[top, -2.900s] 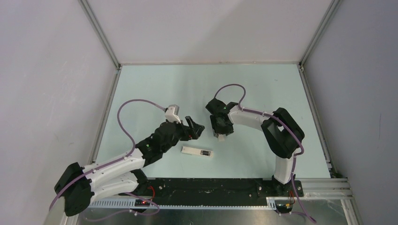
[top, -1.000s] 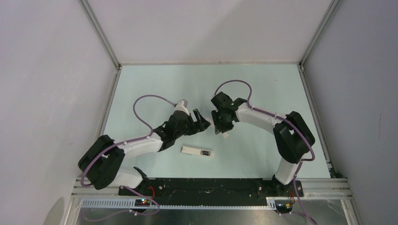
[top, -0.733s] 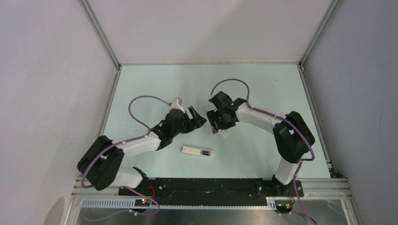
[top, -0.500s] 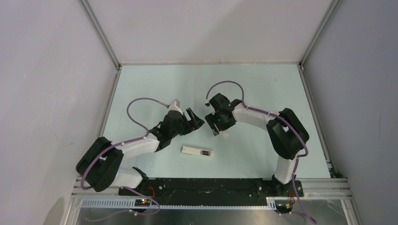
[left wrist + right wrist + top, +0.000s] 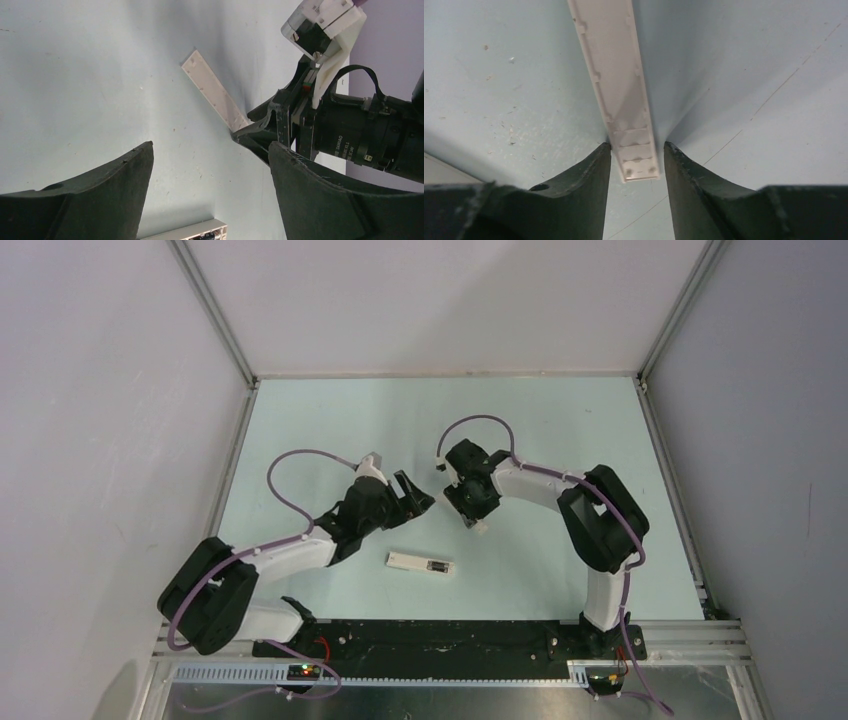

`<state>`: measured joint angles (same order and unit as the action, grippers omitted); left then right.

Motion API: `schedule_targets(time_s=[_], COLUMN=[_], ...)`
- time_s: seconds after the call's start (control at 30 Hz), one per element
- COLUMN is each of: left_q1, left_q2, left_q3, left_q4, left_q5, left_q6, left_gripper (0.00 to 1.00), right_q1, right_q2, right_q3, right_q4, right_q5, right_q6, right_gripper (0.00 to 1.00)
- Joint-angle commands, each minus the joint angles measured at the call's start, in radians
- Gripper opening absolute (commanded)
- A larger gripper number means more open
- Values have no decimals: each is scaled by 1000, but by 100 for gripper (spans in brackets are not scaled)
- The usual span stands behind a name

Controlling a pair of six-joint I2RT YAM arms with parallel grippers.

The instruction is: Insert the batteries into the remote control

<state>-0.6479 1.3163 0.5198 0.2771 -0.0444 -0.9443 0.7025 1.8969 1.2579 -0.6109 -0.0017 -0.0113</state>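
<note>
While the remote control [image 5: 420,563] lies on the pale green tabletop [image 5: 330,420] between grey walls [image 5: 440,300], the right gripper [image 5: 636,150] beyond it is closing around a white cover strip [image 5: 609,60]; the left gripper [image 5: 210,155], beyond its left end, stands spread wide.

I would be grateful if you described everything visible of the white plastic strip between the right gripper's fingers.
The white plastic strip is long, narrow and flat, in matte off-white. Small notches and tabs run along both long edges, and cross ribs mark the end nearest the wrist camera. The right gripper is closing around that end, not yet pinching it. The rest reaches out over the pale table, casting a shadow; whether its far end touches the table cannot be told.
</note>
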Motion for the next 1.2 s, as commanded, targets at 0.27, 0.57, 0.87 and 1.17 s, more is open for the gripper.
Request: schedule_targets(time_s=[0.27, 0.57, 0.87, 1.17], left_q1=[7, 7, 8, 8], left_q2=[-10, 32, 70, 81], left_q3=[16, 39, 55, 52], left_q4=[32, 44, 59, 61], left_q5=[33, 37, 69, 61], left_q6=[2, -4, -12, -27], left_gripper=[87, 87, 87, 87], right_q1=[26, 32, 28, 27], right_q2=[30, -41, -82, -114], right_q3=[-1, 0, -1, 0], right_q4=[-13, -11, -24, -33], right_q5=[0, 2, -58, -80], right_q6=[23, 52, 66, 75], right_gripper=[36, 35, 36, 36])
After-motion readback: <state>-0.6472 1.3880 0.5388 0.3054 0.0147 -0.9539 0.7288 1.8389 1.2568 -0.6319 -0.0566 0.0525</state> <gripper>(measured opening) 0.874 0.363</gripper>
